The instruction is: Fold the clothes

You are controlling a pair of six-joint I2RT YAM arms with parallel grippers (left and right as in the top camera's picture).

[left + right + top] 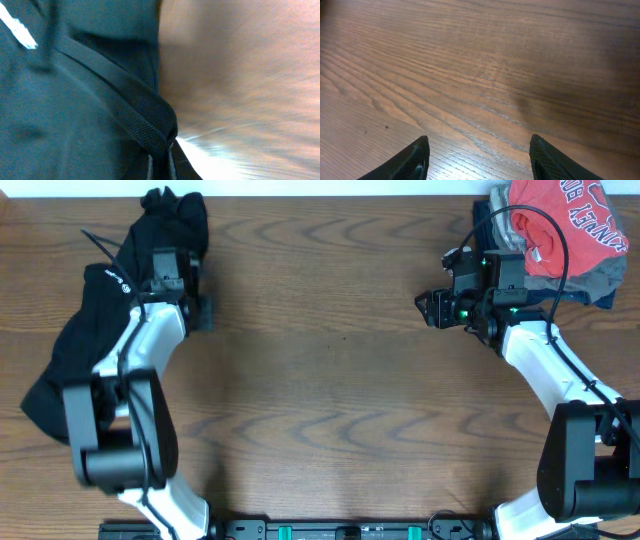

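The clothes, one long black garment (75, 350), lie crumpled along the table's left side from the far edge toward the front, with a small white logo (115, 277) showing. My left gripper (164, 255) reaches over the upper part of the garment. In the left wrist view this gripper (160, 156) is shut on a black mesh-edged hem of the garment (75, 100), pinched between its fingertips. My right gripper (426, 308) hovers at the right, pointing left, far from the garment. Its fingers (417, 160) stand apart over bare wood, so the right gripper (477, 147) is open and holds nothing.
A stack of folded clothes sits at the far right corner: a red T-shirt (560, 215) with white lettering on top of grey and dark-blue garments (590, 280). The wooden table (320, 360) lies between the two arms. The arm bases stand at the front edge.
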